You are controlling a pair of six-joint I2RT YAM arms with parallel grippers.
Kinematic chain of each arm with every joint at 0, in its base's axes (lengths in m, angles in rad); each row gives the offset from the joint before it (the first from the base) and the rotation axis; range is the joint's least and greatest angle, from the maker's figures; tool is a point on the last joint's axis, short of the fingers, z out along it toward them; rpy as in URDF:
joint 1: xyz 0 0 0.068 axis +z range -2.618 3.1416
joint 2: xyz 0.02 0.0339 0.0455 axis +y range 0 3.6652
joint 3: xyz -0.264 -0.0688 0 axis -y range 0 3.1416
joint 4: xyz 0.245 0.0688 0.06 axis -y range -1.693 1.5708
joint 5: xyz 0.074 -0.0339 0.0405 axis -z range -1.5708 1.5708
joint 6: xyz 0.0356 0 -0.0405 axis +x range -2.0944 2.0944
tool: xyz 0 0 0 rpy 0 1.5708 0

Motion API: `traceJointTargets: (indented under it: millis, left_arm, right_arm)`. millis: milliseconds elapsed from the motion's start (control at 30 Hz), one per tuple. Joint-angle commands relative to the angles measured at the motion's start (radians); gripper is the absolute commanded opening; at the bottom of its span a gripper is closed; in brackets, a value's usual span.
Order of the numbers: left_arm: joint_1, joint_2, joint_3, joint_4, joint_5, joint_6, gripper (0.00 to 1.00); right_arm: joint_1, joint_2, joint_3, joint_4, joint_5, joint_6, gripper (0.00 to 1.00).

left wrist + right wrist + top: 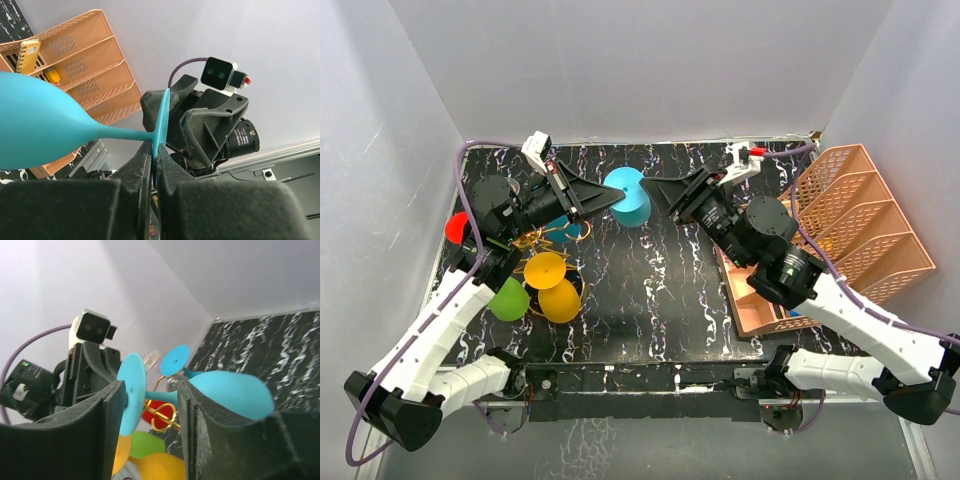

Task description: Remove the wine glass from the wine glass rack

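**DESK:** Where was the glass when the shutter fell?

**ARMS:** Off its perch. The blue plastic wine glass hung upside down in the air above the black marbled table. It was just right of the gold wire wine glass rack, which was hung with other coloured glasses.

**DESK:** Who had it?

**ARMS:** My left gripper, jaws clamped on the edge of the glass's thin round foot. My right gripper faced it head-on. Its 2 fingers stood parted on either side of that same foot and gripped nothing.

**DESK:** And how did it hang?

**ARMS:** Its long axis ran crosswise to the line between my 2 grippers. The foot sat between them, and the stem ran down to the bowl. I judged the glass was the left arm's to carry. The right arm needed to back straight out, or a finger could clip the foot.
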Motion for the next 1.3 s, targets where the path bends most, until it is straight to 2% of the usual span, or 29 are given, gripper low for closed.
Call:
traceJointTargets:
  millis: [0, 167, 300, 367, 533, 700, 1000, 1100, 1267]
  left_arm:
    - [-0.004, -0.063, -0.018, 0.068, -0.028, -0.033, 0.0]
    - [-0.004, -0.086, -0.041, 0.14, -0.017, -0.087, 0.0]
    - [-0.004, -0.109, -0.063, 0.235, -0.003, -0.167, 0.0]
    - [-0.003, -0.119, -0.066, 0.278, 0.008, -0.213, 0.0]
    - [-0.004, -0.142, -0.058, 0.338, 0.034, -0.275, 0.0]
    - [-0.004, -0.172, -0.072, 0.387, 0.034, -0.32, 0.0]
    - [-0.004, -0.23, -0.141, 0.496, 0.022, -0.418, 0.0]
    - [-0.003, -0.236, -0.149, 0.515, 0.022, -0.432, 0.0]
    - [-0.004, -0.24, -0.176, 0.564, 0.014, -0.461, 0.0]
  right_arm:
    - [0.001, -0.064, -0.021, 0.052, 0.12, -0.189, 0.55]
    - [0.001, -0.151, -0.098, -0.002, 0.245, -0.314, 0.68]
    - [0.002, -0.24, -0.193, -0.008, 0.197, -0.272, 0.83]
    - [0.001, -0.281, -0.235, 0.01, 0.148, -0.216, 0.86]
    - [0.001, -0.342, -0.365, 0.204, -0.019, -0.055, 0.93]
    - [0.0, -0.313, -0.448, 0.439, -0.159, 0.057, 0.98]
    - [0.001, -0.226, -0.448, 0.621, -0.274, 0.076, 0.99]
    - [0.002, -0.204, -0.448, 0.727, -0.35, 0.077, 0.94]
    - [0.002, -0.185, -0.464, 0.945, -0.532, 0.085, 0.8]
